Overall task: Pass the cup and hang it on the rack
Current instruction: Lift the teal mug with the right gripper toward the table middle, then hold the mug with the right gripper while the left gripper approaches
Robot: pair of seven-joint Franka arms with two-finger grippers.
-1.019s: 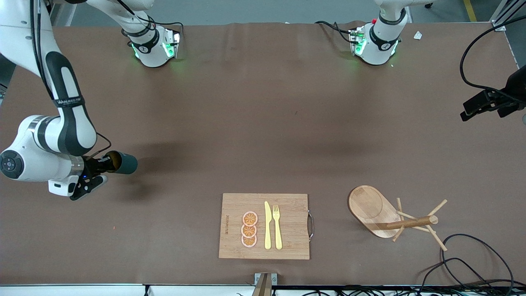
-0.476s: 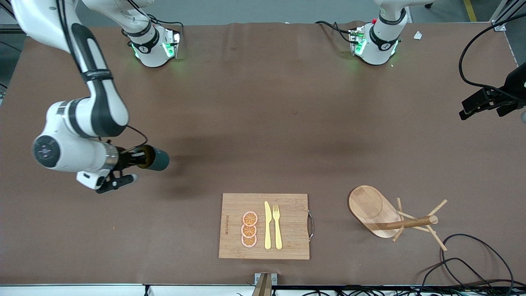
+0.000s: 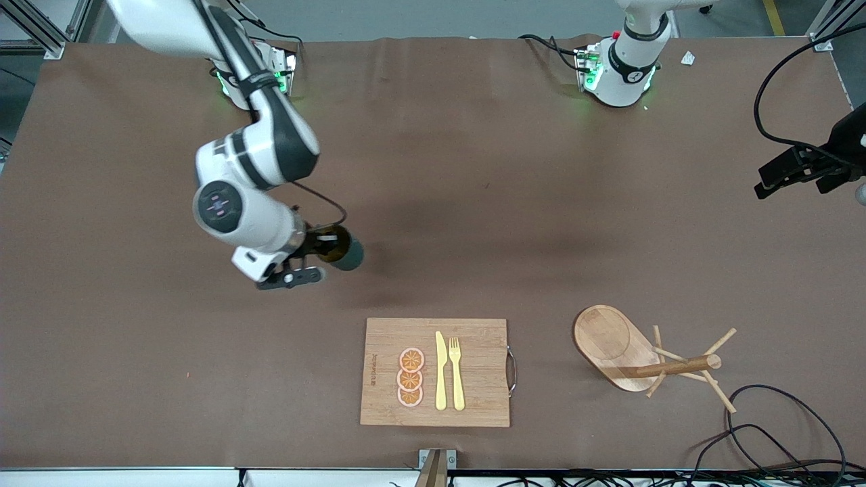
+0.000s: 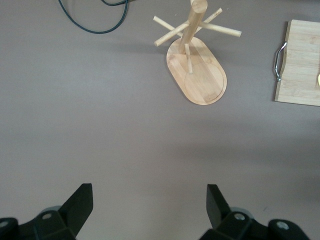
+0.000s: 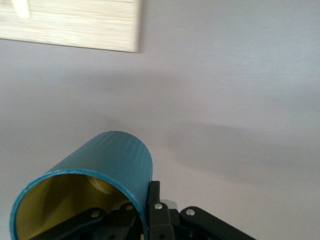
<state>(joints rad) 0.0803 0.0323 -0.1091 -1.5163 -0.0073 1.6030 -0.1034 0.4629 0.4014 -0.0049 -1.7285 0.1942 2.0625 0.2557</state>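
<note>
The dark teal cup with a mustard-yellow inside hangs on its side over bare table. My right gripper is shut on its rim, one finger inside the wall and one outside. The cup's handle is hidden. The light wooden rack stands on its oval base toward the left arm's end of the table, near the front camera, with thin pegs off its post. My left gripper waits above that end, open, nothing between its fingers.
A bamboo cutting board with a metal handle lies beside the rack, holding orange slices, a yellow knife and a fork. Black cables loop on the table next to the rack's pegs.
My right arm has swung the cup from the right arm's end of the table toward the middle. The left gripper has barely moved.
</note>
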